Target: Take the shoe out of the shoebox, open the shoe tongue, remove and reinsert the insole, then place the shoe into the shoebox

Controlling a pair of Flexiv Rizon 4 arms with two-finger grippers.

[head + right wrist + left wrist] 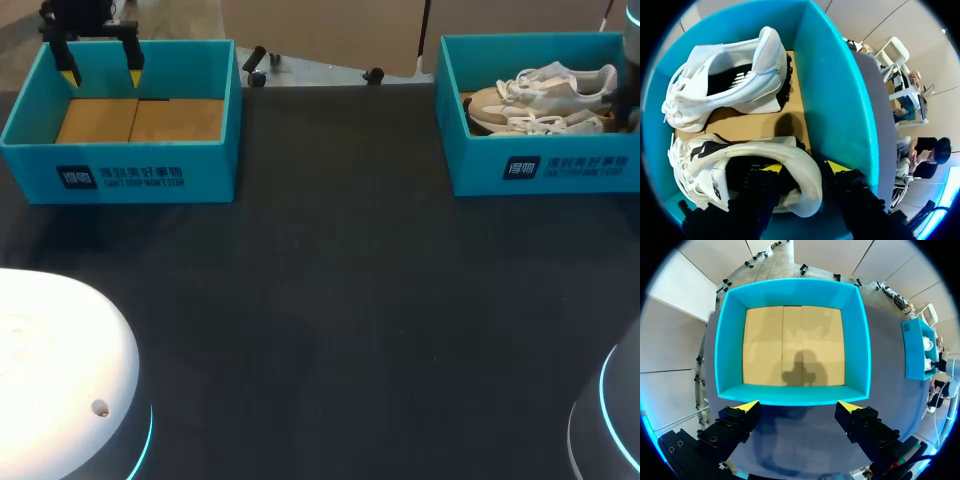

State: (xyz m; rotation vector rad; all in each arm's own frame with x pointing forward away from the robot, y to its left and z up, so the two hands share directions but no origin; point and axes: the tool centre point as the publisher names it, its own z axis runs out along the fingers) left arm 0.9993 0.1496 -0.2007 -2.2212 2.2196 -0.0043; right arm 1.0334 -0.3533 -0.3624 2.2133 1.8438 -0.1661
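From above, a dark tabletop (pixel 330 300) fills the frame, with my white, blue-lit robot bases (pixel 50 370) in the lower corners. An empty box (pixel 120 170), teal with a bare cardboard floor, sits in the upper left. The left end effector (pixel 100 68) hangs over its rear wall, its fingers spread wide and gripping nothing. The teal shoebox (pixel 545 170) sits in the upper right, well apart from the empty one, and a pair of pale shoes (pixel 545 95) lies inside on its sides. The right arm (pixel 630 60) enters at the right edge, over that box's far end.

At the left wrist, the empty box (pixel 792 395) lies just ahead of the left end effector (pixel 799 406), whose fingers stand released above the tabletop (pixel 800 440). The shoebox (pixel 915 350) shows well off to one side.

At the right wrist, the shoebox (pixel 835 100) holds both shoes on its cardboard floor. The farther shoe (pixel 730 80) lies ahead. The right end effector (pixel 805 167) grasps the nearer shoe (pixel 740 170) by its heel collar, one finger inside the opening, the other between heel and box wall.
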